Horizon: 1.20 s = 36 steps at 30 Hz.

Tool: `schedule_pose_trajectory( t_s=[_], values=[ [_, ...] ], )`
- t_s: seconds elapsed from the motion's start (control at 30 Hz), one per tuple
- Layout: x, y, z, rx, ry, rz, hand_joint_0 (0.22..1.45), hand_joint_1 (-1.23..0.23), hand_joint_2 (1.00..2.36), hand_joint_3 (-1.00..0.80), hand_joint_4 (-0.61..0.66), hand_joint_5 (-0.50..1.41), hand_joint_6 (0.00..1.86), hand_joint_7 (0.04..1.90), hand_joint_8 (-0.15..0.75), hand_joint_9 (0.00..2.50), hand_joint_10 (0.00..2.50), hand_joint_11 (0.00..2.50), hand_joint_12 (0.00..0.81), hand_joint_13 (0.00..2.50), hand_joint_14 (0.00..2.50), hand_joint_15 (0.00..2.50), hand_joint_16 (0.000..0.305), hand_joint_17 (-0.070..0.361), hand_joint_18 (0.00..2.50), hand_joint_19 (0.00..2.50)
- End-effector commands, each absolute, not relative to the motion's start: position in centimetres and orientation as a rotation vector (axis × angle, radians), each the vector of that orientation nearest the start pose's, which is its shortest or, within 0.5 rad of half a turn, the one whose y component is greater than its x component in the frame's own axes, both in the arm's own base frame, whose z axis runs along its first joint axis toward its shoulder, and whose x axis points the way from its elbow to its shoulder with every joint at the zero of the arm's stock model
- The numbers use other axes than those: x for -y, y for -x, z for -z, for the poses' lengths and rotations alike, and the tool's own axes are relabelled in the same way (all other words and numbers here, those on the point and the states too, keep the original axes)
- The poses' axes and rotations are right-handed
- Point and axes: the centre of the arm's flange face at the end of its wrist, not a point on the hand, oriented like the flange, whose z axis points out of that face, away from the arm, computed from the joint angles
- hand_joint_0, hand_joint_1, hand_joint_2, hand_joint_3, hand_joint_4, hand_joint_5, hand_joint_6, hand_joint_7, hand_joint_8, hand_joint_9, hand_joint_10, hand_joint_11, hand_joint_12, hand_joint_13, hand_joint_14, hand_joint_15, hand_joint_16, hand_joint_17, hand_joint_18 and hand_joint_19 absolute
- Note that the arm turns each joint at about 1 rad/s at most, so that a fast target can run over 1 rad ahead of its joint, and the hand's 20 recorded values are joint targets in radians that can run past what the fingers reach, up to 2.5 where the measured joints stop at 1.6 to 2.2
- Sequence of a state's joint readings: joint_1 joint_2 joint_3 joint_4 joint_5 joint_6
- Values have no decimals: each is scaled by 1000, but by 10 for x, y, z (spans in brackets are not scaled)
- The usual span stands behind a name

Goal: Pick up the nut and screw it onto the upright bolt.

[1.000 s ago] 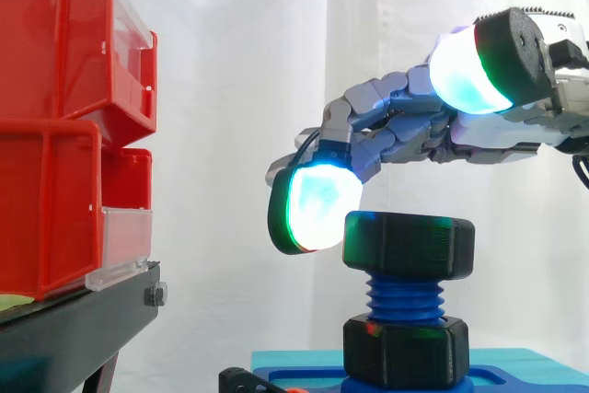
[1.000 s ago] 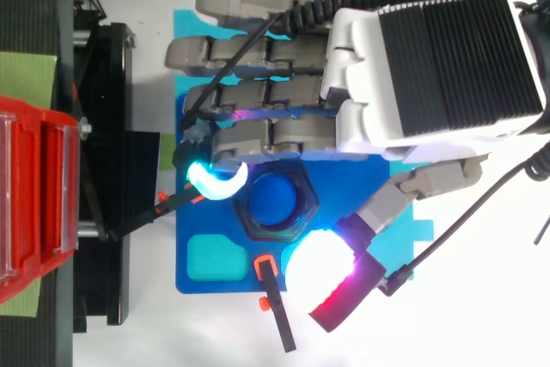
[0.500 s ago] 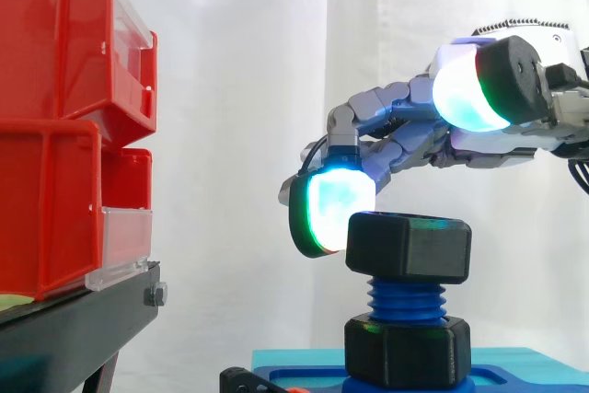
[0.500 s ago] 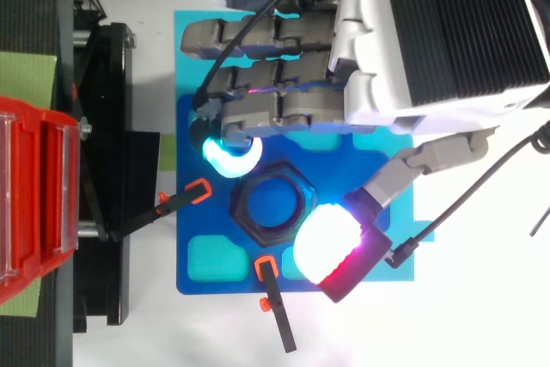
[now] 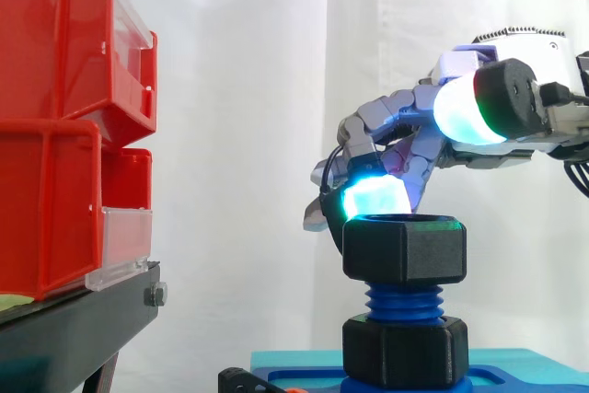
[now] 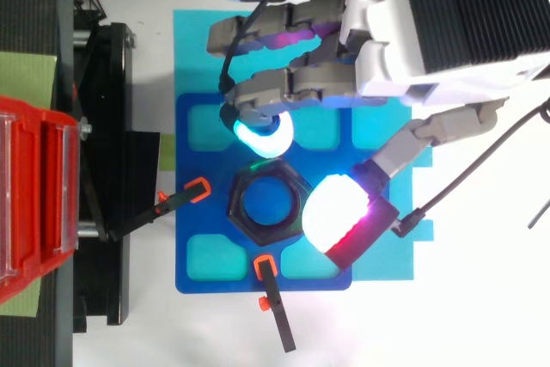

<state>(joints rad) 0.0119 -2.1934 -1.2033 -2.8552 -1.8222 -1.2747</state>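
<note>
A black hex nut [image 5: 405, 248] sits on top of the upright blue bolt [image 5: 403, 301], with the thread showing below it. The bolt stands on a blue base plate [image 6: 206, 212] with a second black hex piece [image 5: 402, 352] at its foot. My hand [image 6: 447, 15] reaches in from the right, above the nut. One cyan-glowing fingertip [image 6: 262, 135] rests at the nut's far edge, partly behind it in the side view. The thumb's white pad [image 5: 465, 108] hovers well above the nut's right side. The fingers are loosely bent and hold nothing.
Stacked red bins [image 5: 64, 126] stand on a black stand [image 5: 74, 329] to the left. Two black clamps with orange tips [image 6: 273, 298] [image 6: 176, 204] hold the base plate at its front and left edges. A white curtain hangs behind.
The hand has swung round the nut. Its glowing fingertip moved from the nut's left side to its far edge, and the thumb pad shifted over the right side. The nut stays on the bolt.
</note>
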Motion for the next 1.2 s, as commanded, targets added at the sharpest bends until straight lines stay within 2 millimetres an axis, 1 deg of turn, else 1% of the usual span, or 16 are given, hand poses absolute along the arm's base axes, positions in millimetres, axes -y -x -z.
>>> schedule_pose_trajectory(
  t_s=[0.0, 0.13, 0.17, 0.27, 0.3, 0.37, 0.43, 0.47, 0.53, 0.6, 0.7, 0.87, 1.0, 1.07, 1.13, 1.17],
  values=[
    [106, -725, -320, -1552, -11, -443, 530, -246, 1000, -500, 139, 51, 559, 1308, 280, 1092, 0, 0, 171, 566, 0, 0, 12, 28, 247, 0],
    [114, -725, -326, -1560, -8, -448, 526, -225, 1000, -500, 149, 47, 529, 1364, 293, 1107, 0, 0, 173, 568, 0, 0, 12, 28, 250, 0],
    [114, -726, -331, -1556, -5, -448, 524, -214, 1000, -500, 173, 41, 501, 1385, 298, 1095, 0, 0, 176, 561, 0, 0, 13, 29, 233, 0],
    [114, -728, -339, -1551, -3, -447, 515, -182, 1000, -500, 247, -33, 504, 1233, 303, 1042, 0, 0, 221, 505, 0, 0, 18, 42, 163, 0],
    [114, -728, -341, -1552, -4, -447, 508, -170, 1000, -500, 269, -64, 504, 1149, 304, 983, 0, 0, 236, 471, 0, 0, 21, 47, 121, 0],
    [115, -730, -348, -1548, -1, -445, 497, -155, 1000, -500, 280, -96, 504, 1013, 291, 909, 0, 0, 258, 419, 0, 0, 25, 57, 69, 0],
    [113, -732, -357, -1537, 13, -453, 488, -141, 1000, -500, 244, -138, 503, 821, 275, 754, 0, 0, 286, 326, 0, 0, 30, 67, 0, 0],
    [112, -733, -363, -1534, 16, -452, 487, -138, 1000, -500, 232, -148, 503, 782, 269, 729, 0, 0, 289, 308, 0, 0, 31, 70, 0, 0],
    [111, -733, -363, -1534, 18, -452, 481, -132, 1000, -500, 205, -165, 502, 715, 256, 667, 0, 0, 296, 268, 0, 0, 32, 73, 0, 0],
    [105, -736, -359, -1533, 30, -452, 476, -119, 1000, -500, 188, -185, 501, 655, 246, 555, 0, 0, 312, 204, 0, 0, 36, 80, 0, 0],
    [97, -740, -354, -1529, 38, -459, 471, -105, 1000, -500, 167, -194, 501, 630, 240, 489, 0, 0, 318, 143, 0, 0, 38, 86, 0, 0],
    [78, -751, -331, -1546, 5, -504, 468, -89, 1000, -500, 163, -197, 501, 616, 234, 443, 0, 0, 323, 106, 0, 0, 40, 89, 0, 0],
    [74, -750, -329, -1562, -4, -514, 465, -69, 1000, -500, 160, -199, 501, 622, 230, 401, 0, 0, 326, 72, 0, 0, 41, 92, 0, 0],
    [73, -749, -326, -1576, -6, -516, 466, -67, 1000, -500, 168, -196, 501, 654, 232, 398, 0, 0, 327, 69, 0, 0, 41, 91, 0, 0],
    [70, -747, -326, -1592, -7, -519, 465, -61, 1000, -500, 187, -190, 502, 762, 241, 389, 0, 0, 328, 64, 0, 0, 40, 91, 0, 0],
    [69, -746, -325, -1604, -8, -520, 466, -62, 1000, -500, 188, -190, 502, 774, 242, 387, 0, 0, 329, 61, 0, 0, 41, 91, 0, 0]
  ],
)
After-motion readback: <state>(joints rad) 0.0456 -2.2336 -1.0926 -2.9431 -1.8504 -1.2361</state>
